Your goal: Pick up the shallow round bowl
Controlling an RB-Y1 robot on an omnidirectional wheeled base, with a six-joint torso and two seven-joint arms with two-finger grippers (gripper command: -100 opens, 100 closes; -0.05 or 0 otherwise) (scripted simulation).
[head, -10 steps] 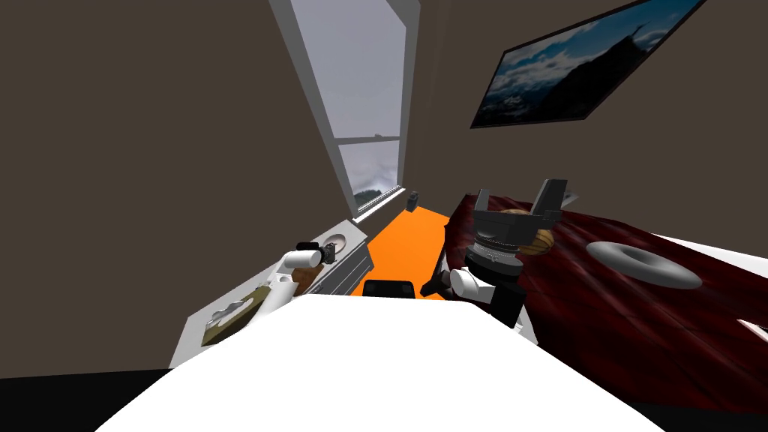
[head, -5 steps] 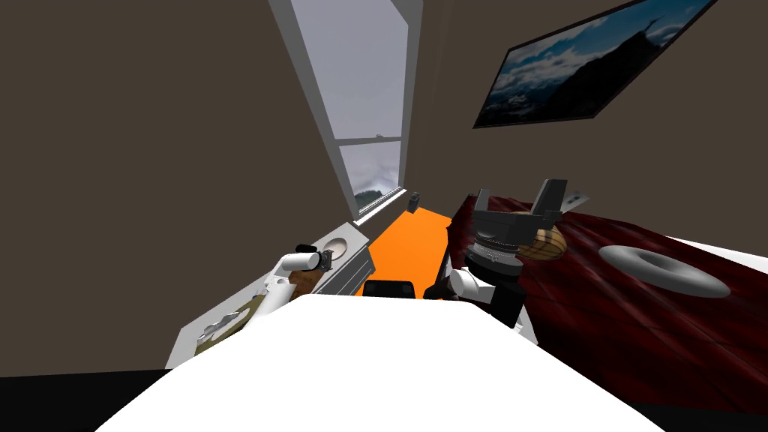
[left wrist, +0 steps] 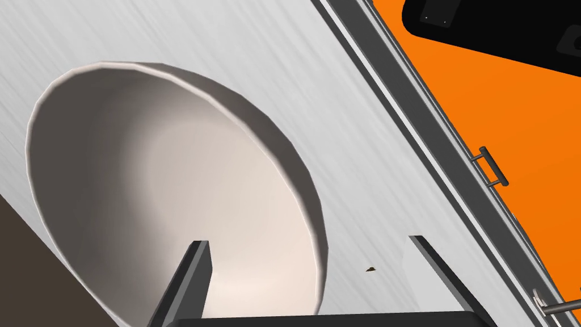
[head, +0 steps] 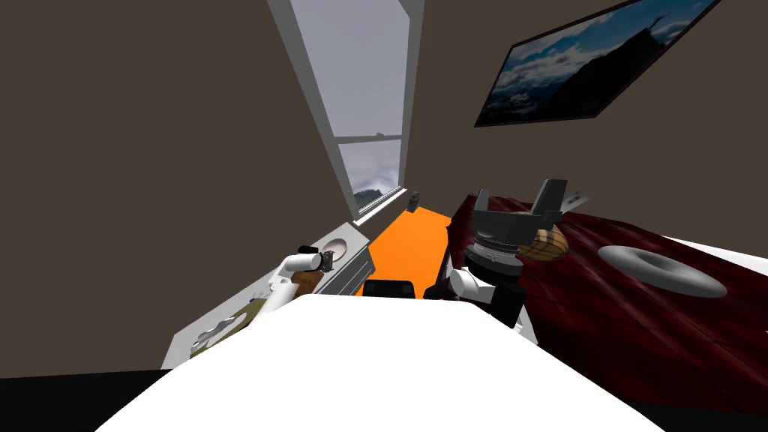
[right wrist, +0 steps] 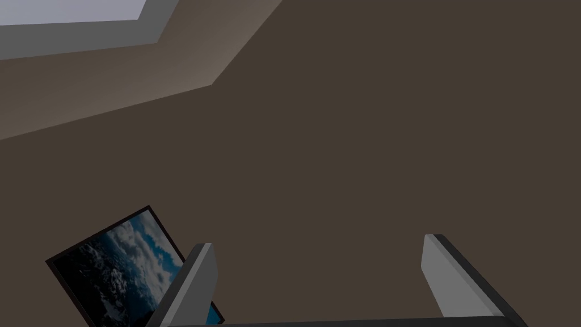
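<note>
**Head view.** Over the last second my own viewpoint has shifted only slightly, so the bed with the dark red cover (head: 637, 330) and the grey ring-shaped object (head: 660, 270) lying on it now sit only a little further toward the right edge. That shift is the camera's, not theirs. The real change is small: the white left forearm (head: 298, 263) has dipped a little toward the shallow round off-white bowl (head: 338, 246). The bowl rests near the far end of the white drawer-cabinet worktop (head: 353, 231), beside the orange floor (head: 405, 236). The right arm is raised in front of the bed.

**Left wrist view.** The left jaws are spread wide and hang close above the bowl (left wrist: 170, 193). One of the fingers (left wrist: 196, 278) is over the bowl's inside. The other is over the bare brushed worktop (left wrist: 142, 34), so the near rim runs between them. I judge the approach almost finished. What remains is a short descent, then closing on that rim. The wall is thin and sloped, so a shallow bite could slip.

**Right wrist view.** The right jaws stand wide apart and hold nothing.
</note>
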